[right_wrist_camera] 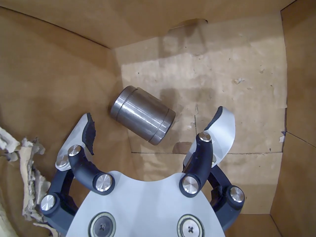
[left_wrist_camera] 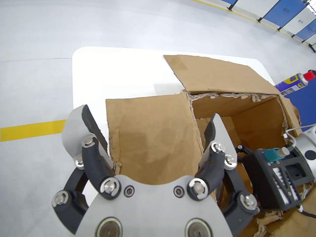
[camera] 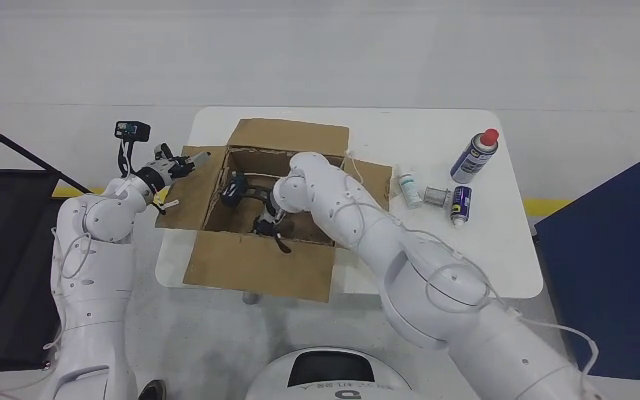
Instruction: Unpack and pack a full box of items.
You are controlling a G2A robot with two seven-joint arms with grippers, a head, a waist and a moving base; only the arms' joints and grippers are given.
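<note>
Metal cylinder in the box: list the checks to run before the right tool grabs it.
1. ok: right tool is open.
2. ok: metal cylinder lies on its side on the box floor, ungrasped.
3. cannot tell: fingers low enough to close around it.
4. cannot tell: room for a finger between it and the side wall.
5. ok: left tool is open, outside the box at a flap.
</note>
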